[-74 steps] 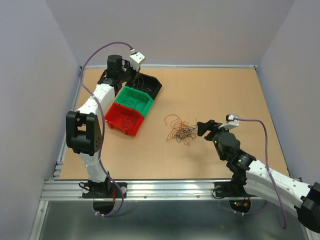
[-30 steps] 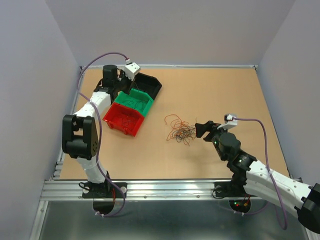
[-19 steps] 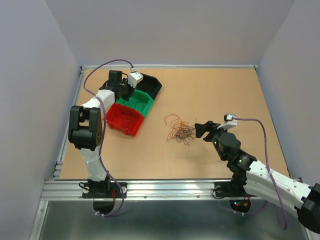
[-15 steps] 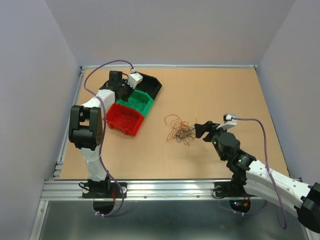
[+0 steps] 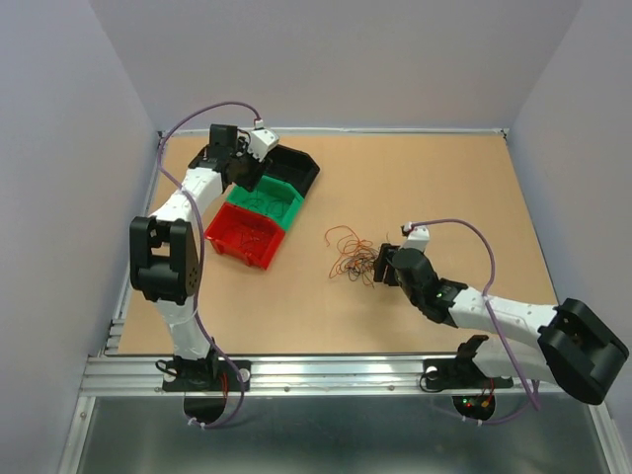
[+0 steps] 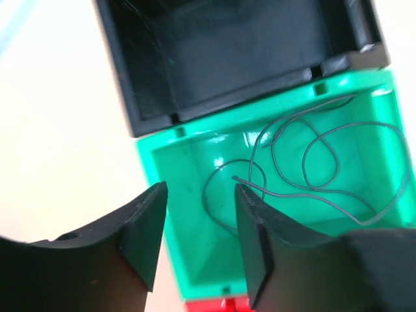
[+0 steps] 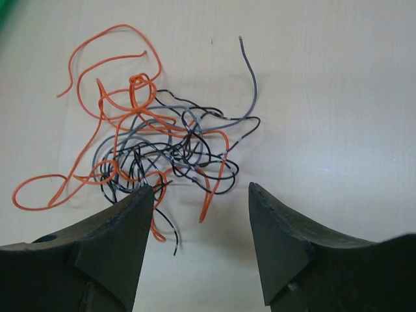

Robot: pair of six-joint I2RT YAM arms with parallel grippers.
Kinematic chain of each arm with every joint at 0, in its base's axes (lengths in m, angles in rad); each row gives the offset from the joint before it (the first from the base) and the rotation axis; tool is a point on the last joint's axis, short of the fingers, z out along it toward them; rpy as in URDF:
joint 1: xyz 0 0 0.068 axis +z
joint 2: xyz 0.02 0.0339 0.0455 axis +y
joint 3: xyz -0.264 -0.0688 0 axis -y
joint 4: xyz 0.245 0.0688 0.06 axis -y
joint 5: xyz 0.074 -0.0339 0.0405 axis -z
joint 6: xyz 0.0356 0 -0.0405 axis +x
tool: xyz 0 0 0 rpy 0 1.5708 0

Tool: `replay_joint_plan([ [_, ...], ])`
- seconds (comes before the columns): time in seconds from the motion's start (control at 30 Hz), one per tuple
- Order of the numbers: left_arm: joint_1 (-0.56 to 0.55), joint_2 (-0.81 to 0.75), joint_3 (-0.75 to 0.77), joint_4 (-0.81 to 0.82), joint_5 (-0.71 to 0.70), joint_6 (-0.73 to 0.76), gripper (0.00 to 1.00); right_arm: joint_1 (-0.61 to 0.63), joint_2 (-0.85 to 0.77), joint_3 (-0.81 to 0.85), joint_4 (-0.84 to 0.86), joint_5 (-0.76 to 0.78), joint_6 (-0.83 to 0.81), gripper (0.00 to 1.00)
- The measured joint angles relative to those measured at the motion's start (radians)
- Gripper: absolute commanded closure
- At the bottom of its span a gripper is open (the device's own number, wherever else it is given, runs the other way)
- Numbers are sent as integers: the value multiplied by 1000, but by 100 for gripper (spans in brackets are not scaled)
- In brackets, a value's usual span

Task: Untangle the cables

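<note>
tan tabletop (image 5: 444, 188) within pale grey walls (image 5: 346, 59), tangled cables (image 7: 159, 146) on it, left claw (image 6: 200, 195) and right claw (image 7: 199, 195) both spread

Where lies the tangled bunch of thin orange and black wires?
In the top view, the wire bunch lies centrally, between the red plastic bin and the right hand.

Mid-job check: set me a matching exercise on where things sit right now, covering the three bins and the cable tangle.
Things:
1. green bin
2. black bin
3. red bin
4. cables

Places:
A. on the bare table, just ahead of the open right gripper
B. near end of the bin row
C. middle of the bin row, below the open left gripper
D. far end of the bin row

Pairs: 1-C, 2-D, 3-B, 4-A
</note>
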State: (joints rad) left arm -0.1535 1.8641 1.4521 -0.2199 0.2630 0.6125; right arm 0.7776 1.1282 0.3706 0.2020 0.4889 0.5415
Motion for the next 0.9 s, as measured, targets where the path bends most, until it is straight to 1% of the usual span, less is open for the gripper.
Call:
replay_joint_plan([
  [0.07, -4, -46, 6, -14, -1, -1, 33, 0, 39, 36, 0, 12, -3, 37],
  [0.13, -16, -123, 7, -35, -5, -1, 32, 0, 64, 65, 0, 23, -6, 38],
  [0.17, -26, -154, 7, -42, -12, -2, 30, 0, 68, 74, 0, 28, -8, 38],
  [0.23, -56, -216, 7, -53, -41, -11, 29, 0, 84, 101, 1, 48, -18, 40],
  [0.27, -79, -244, 7, -58, -61, -18, 29, 0, 96, 113, 5, 61, -22, 43],
  [0.3, -113, -271, 3, -56, -83, -28, 29, 0, 122, 134, 6, 82, -28, 53],
  [0.37, -177, -319, -21, -48, -111, -52, 29, 0, 174, 171, 4, 111, -36, 65],
  [0.4, -230, -351, -45, -48, -122, -66, 29, 0, 195, 185, 3, 122, -37, 75],
  [0.43, -253, -364, -53, -46, -122, -72, 29, 0, 220, 200, -5, 135, -37, 80],
  [0.47, -292, -385, -76, -32, -122, -89, 29, 0, 231, 208, -10, 137, -40, 87],
  [0.5, -329, -399, -93, -24, -121, -101, 29, 0, 238, 210, -18, 142, -39, 99],
  [0.53, -366, -411, -110, -14, -109, -117, 29, 0, 238, 210, -25, 144, -40, 99],
  [0.63, -401, -422, -141, 49, -48, -170, 29, 0, 221, 210, -47, 144, -40, 99],
  [0.73, -394, -435, -235, 218, 61, -236, 27, 0, 148, 210, -68, 98, -63, 99],
  [0.87, -388, -454, -411, 399, 233, -295, 27, -4, -46, 210, -42, -72, -135, 100],
  [0.9, -390, -454, -437, 418, 259, -303, 27, -4, -84, 210, -28, -122, -151, 99],
])
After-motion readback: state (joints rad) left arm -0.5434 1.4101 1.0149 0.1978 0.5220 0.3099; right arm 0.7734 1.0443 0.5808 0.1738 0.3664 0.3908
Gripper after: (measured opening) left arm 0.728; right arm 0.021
